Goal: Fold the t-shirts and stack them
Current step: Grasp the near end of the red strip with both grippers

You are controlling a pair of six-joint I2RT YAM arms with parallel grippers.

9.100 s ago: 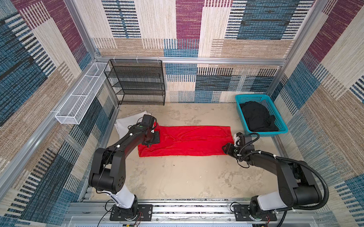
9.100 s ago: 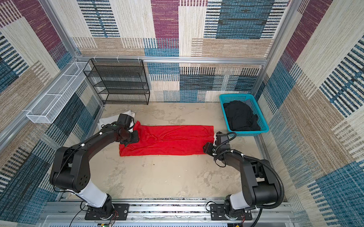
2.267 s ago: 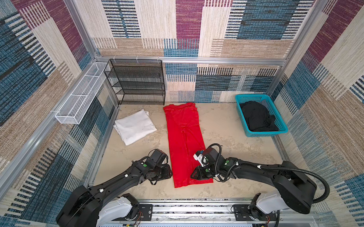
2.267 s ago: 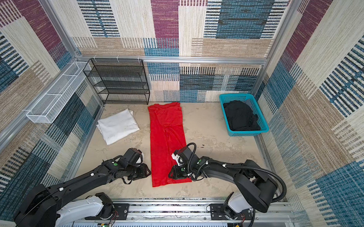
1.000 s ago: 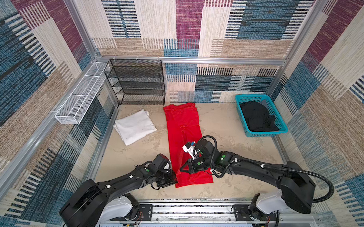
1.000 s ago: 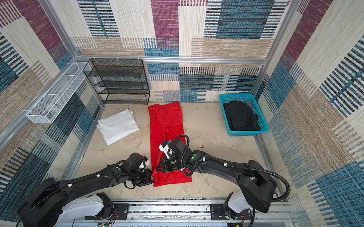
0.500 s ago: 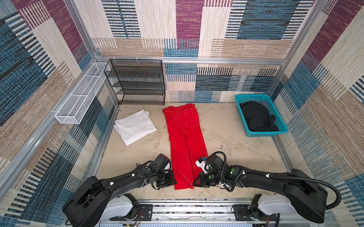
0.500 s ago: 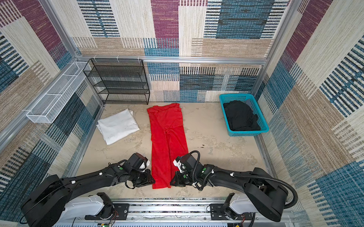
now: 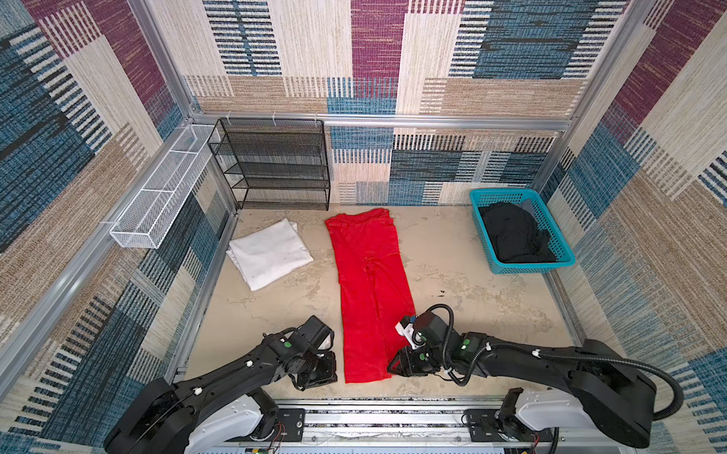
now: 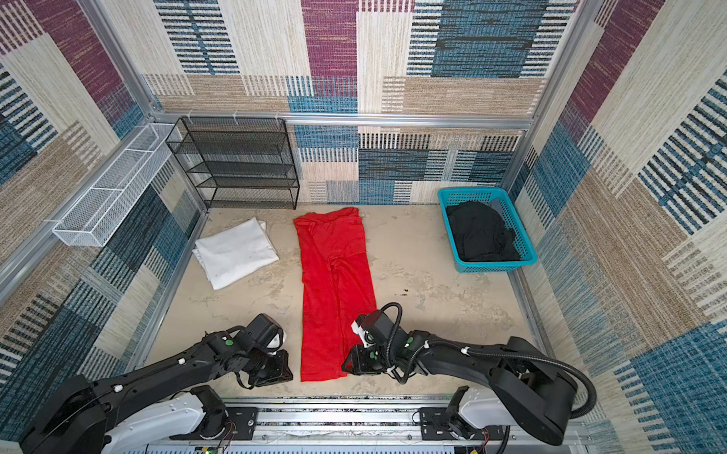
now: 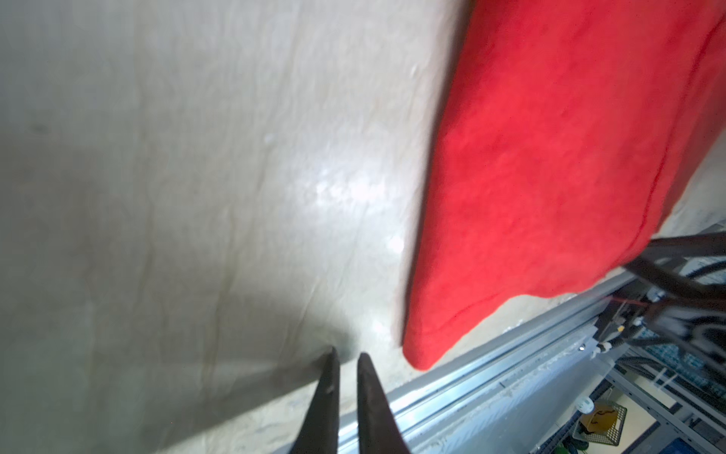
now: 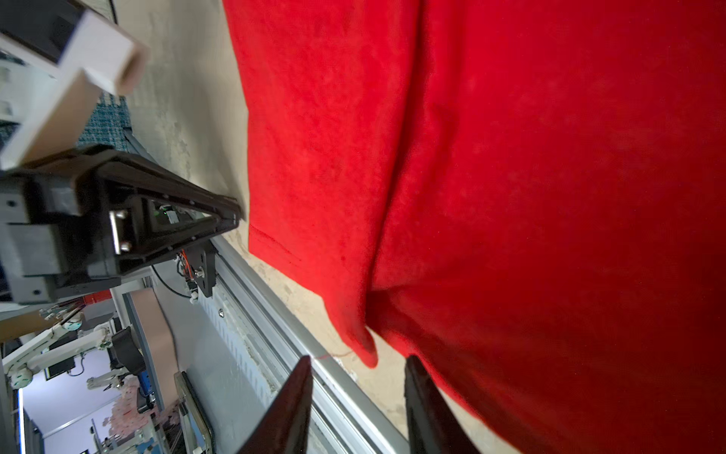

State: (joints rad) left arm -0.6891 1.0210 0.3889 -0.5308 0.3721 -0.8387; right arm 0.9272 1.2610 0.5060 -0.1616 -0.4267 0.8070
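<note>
The black shirt (image 9: 513,233) is a shapeless heap in the basket (image 9: 531,268), while the red shirt (image 9: 370,290) lies on the table (image 9: 476,290), long axis near-to-far, hem between the barely parted, empty left gripper (image 11: 345,353) and the half-open, empty right gripper (image 12: 358,359).

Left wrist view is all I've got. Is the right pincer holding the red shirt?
Observer: No. The right pincer stands open at the red shirt's near right corner, clamping nothing.
Operator: Any other shirts around?
Observer: A white shirt lies folded, left of the red one, toward the back.
Operator: And the black one?
Observer: The black shirt sits crumpled in the teal basket, back right.
</note>
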